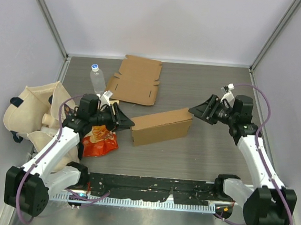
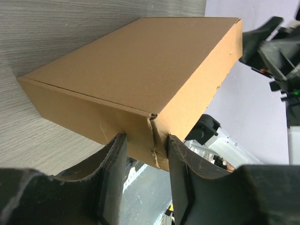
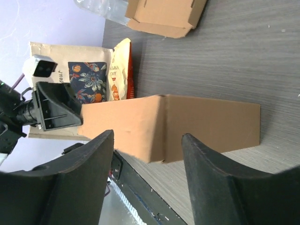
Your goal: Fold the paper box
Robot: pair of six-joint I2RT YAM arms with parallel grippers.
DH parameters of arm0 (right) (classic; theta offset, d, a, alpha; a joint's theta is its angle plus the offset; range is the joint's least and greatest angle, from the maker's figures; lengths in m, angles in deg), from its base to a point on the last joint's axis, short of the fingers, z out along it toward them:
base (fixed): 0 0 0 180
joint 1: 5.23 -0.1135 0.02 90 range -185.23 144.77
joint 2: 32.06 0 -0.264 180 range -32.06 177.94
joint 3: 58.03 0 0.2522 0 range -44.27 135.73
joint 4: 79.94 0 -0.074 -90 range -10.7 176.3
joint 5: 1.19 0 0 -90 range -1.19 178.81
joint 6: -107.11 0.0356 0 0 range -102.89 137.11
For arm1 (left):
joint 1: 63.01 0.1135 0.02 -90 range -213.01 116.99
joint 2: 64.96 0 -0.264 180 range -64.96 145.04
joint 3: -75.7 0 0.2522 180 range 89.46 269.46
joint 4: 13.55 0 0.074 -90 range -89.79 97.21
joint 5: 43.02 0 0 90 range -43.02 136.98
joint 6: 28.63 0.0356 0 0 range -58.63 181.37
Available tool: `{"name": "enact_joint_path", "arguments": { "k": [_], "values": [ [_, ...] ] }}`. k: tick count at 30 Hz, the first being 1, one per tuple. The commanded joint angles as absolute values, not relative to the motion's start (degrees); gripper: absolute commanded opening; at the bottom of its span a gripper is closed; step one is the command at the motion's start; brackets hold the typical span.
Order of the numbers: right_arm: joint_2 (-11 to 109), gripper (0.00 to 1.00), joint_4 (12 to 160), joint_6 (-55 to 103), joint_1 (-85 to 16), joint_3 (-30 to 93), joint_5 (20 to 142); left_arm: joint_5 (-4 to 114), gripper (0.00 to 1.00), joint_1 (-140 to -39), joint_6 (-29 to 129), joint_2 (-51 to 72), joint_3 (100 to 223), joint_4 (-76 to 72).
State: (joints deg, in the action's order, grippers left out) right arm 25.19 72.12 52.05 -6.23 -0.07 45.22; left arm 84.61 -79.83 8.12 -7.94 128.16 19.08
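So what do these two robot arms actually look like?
Both the left arm and right arm have white tubular links between chunky black joints and bases. A purple cable loops along each. The left gripper and right gripper are black, with two broad curved fingers, and a small white camera sits on each wrist.

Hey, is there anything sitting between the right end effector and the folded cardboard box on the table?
Nothing visible. The right end effector, open, faces the right end of the paper box with its fingertips right at it. The flat cardboard sheet lies farther back, out of that path.
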Motion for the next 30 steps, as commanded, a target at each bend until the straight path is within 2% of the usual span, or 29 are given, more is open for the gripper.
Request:
{"name": "enact_joint_path", "arguments": {
  "k": [1,6,7,9,11,14,15,16,17,18,19,20,21,24,27,29,30],
  "values": [
    [29.1,0.63,79.7,52.45,-6.02,-4.01,40.74,80.21,0.39,-79.98,14.35,-5.72,126.64,26.58],
    [29.2,0.51,84.54,53.68,-4.27,-12.44,41.26,79.77,0.31,-79.98,15.93,-5.89,123.66,26.22],
    [29.11,0.48,84.54,53.59,-4.0,-12.98,41.18,79.5,0.26,-79.98,16.11,-6.07,123.22,26.49],
    [27.97,0.31,84.54,54.63,-2.25,-14.56,41.18,80.55,0.24,-79.97,15.76,-6.86,122.6,25.53],
    [26.57,0.19,83.76,55.52,0.11,-15.7,41.44,80.38,0.14,-79.98,14.97,-7.65,122.34,26.13],
    [22.44,0.17,75.78,55.08,4.24,-16.59,44.77,81.17,0.1,-80.06,10.5,-10.19,118.58,25.08],
    [21.3,0.18,68.27,53.86,4.87,-15.72,48.0,81.08,0.09,-80.85,9.09,-11.16,117.34,24.73],
    [18.59,0.21,64.02,53.24,5.05,-14.84,49.95,81.0,0.12,-81.55,7.77,-12.39,116.19,24.47],
    [16.99,0.32,59.89,52.8,5.14,-13.79,51.97,80.65,0.18,-82.25,5.32,-13.96,114.61,24.9],
    [15.41,0.39,53.23,52.36,5.14,-11.77,54.34,80.21,0.33,-83.48,4.34,-17.2,114.16,25.6],
    [11.57,0.45,51.25,51.31,5.14,-10.97,55.66,80.64,0.42,-83.75,3.64,-19.15,114.16,26.91],
    [10.05,0.58,48.71,50.87,5.14,-9.74,56.37,81.6,0.48,-83.75,3.02,-20.99,115.73,28.41],
    [9.25,0.62,43.72,49.65,4.36,-6.16,56.99,83.79,0.55,-83.75,3.19,-24.49,117.22,29.73],
    [7.76,0.66,39.03,47.7,3.74,-0.88,58.13,83.28,0.66,-83.75,6.08,-29.87,125.48,41.21],
    [6.78,0.69,36.57,46.21,2.86,4.57,62.09,84.6,0.7,-83.84,8.02,-30.94,132.51,45.64],
    [9.67,0.72,35.24,44.37,1.36,6.17,61.75,82.76,0.8,-83.76,8.37,-31.03,137.24,49.15],
    [10.55,0.73,35.06,44.36,0.75,5.74,60.35,82.06,0.88,-83.75,7.16,-30.94,138.14,49.25]
  ]
}}
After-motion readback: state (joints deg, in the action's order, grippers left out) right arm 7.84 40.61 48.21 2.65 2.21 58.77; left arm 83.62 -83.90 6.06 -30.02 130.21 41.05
